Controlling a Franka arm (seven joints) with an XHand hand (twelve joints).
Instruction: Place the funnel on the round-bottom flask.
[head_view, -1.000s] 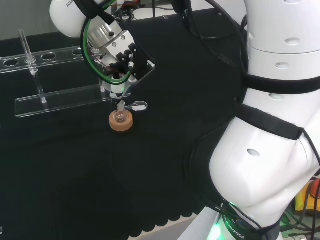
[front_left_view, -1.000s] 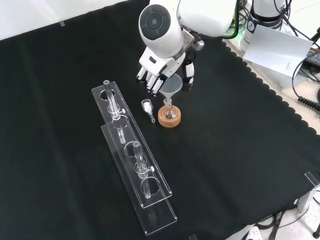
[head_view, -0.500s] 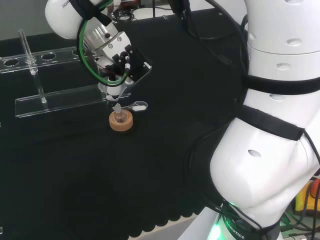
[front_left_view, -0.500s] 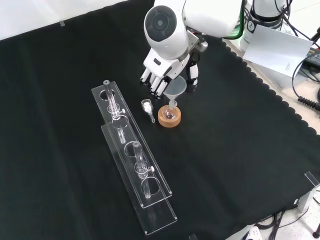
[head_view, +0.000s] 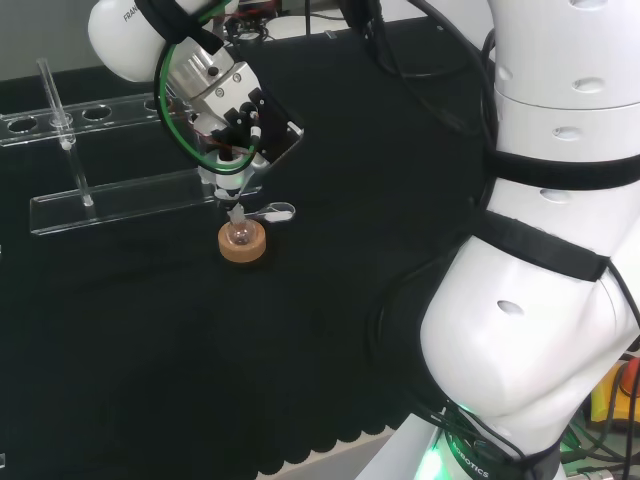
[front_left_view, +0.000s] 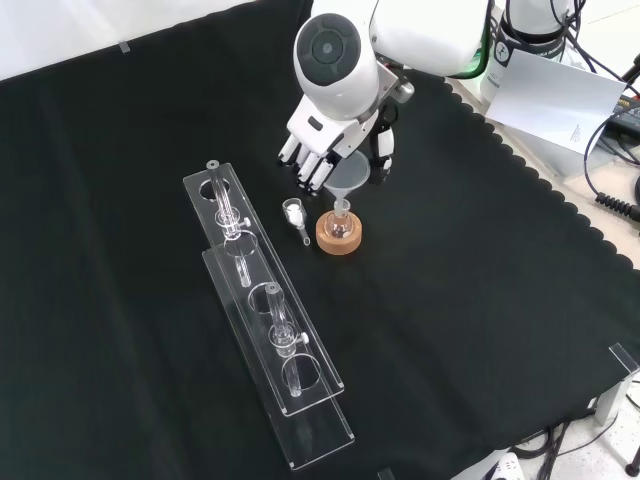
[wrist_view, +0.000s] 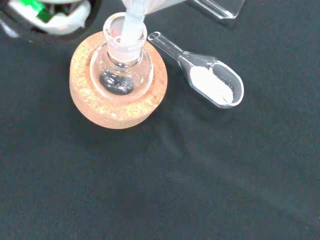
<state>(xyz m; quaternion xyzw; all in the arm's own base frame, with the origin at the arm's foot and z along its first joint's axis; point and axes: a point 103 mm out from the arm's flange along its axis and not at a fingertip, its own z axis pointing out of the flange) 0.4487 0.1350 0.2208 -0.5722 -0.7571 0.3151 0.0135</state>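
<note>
Funnel, front view: the funnel (front_left_view: 345, 176) sits between the curled fingers and thumb of the hand (front_left_view: 322, 150), cone up, stem pointing down at the neck of the round-bottom flask (front_left_view: 339, 222).
Flask, front view: upright in its cork ring (front_left_view: 339, 236), directly under the hand; a small clear scoop (front_left_view: 296, 215) lies just left of the ring.
Rack, front view: a clear test-tube rack (front_left_view: 268, 330) stands well apart, lower left.
Head view: the hand (head_view: 243, 122) hangs just above the flask (head_view: 239, 234); the funnel is hard to make out here, only the stem tip near the neck.
Wrist view: the stem (wrist_view: 131, 27) enters the flask mouth (wrist_view: 121, 34) at a slant, against the rim rather than centred; the scoop (wrist_view: 210, 84) holds white powder.
Key relation: stem axis is slightly tilted from the neck axis.
Judgement: straightening, then lowering, would likely seat the cone.
Differences: the wrist view best shows the stem inside the rim; the front view best shows the grasp.
</note>
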